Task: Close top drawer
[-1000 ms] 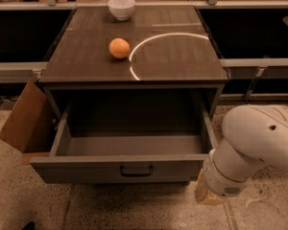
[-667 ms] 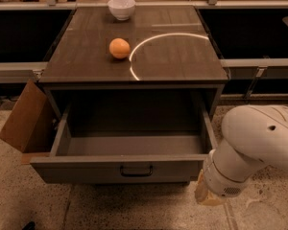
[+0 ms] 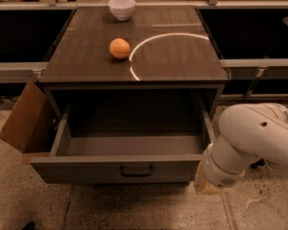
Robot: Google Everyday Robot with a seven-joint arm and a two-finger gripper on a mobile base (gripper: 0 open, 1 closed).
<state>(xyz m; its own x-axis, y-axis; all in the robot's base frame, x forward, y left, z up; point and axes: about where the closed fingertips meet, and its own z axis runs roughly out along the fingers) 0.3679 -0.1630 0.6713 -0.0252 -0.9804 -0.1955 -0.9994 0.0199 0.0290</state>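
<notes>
Wide grey box top drawer point(image 3: 86, 170), flat front, small dark central pull: seen pulled fully out below front edge of dark wooden desk point(image 3: 173, 56). Closing judged not yet begun; whole push left. White arm's gripper point(image 3: 205, 185) located low, just beside drawer front's right end, under desk's front-right corner; open or closed cannot be told.

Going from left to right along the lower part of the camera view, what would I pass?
cardboard box → open top drawer → gripper, low beside the drawer's front right corner → white robot arm
</notes>
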